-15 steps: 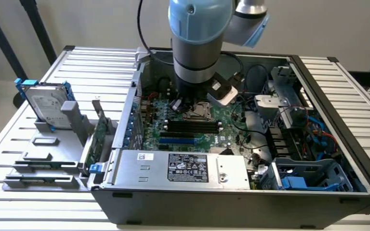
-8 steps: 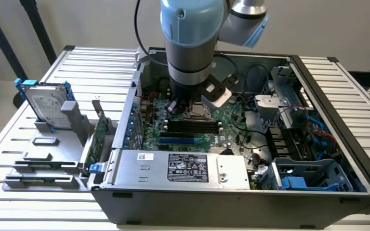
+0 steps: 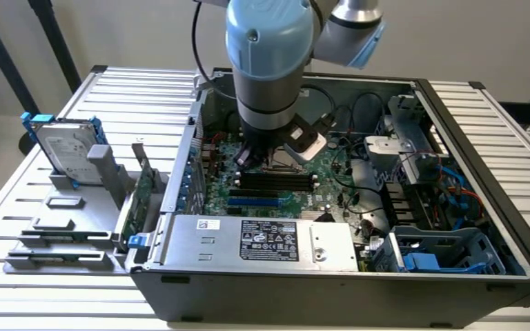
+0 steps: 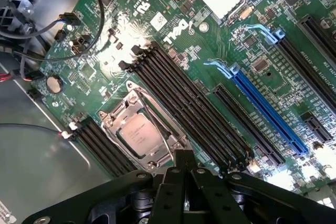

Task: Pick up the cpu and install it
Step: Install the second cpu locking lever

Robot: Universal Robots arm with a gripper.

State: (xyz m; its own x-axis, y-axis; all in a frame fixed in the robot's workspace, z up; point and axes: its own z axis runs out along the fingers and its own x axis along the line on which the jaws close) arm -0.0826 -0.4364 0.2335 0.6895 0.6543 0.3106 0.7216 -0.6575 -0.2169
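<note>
One chip matters here, and I see the cpu (image 4: 137, 135) lying flat inside its socket frame (image 4: 157, 153) on the green motherboard (image 4: 173, 56), between two banks of black memory slots (image 4: 184, 103). My gripper (image 4: 184, 169) hangs just above the socket's edge with its fingers drawn together and nothing between them; nothing is held. In the exterior view the arm (image 3: 267, 62) reaches down into the open computer case (image 3: 449, 227), over the board's middle.

As I judge it, the chip appears seated, yet I cannot tell whether it sits fully level or whether the socket's retaining frame is latched. If it rests slightly askew, any downward press from the closed fingertips could bend the contacts beneath. The fingers also hover near the memory slots, so a sideways drift could catch a slot latch. Loose black cables (image 4: 31, 30) run along the board's edge and could snag the wrist.
</note>
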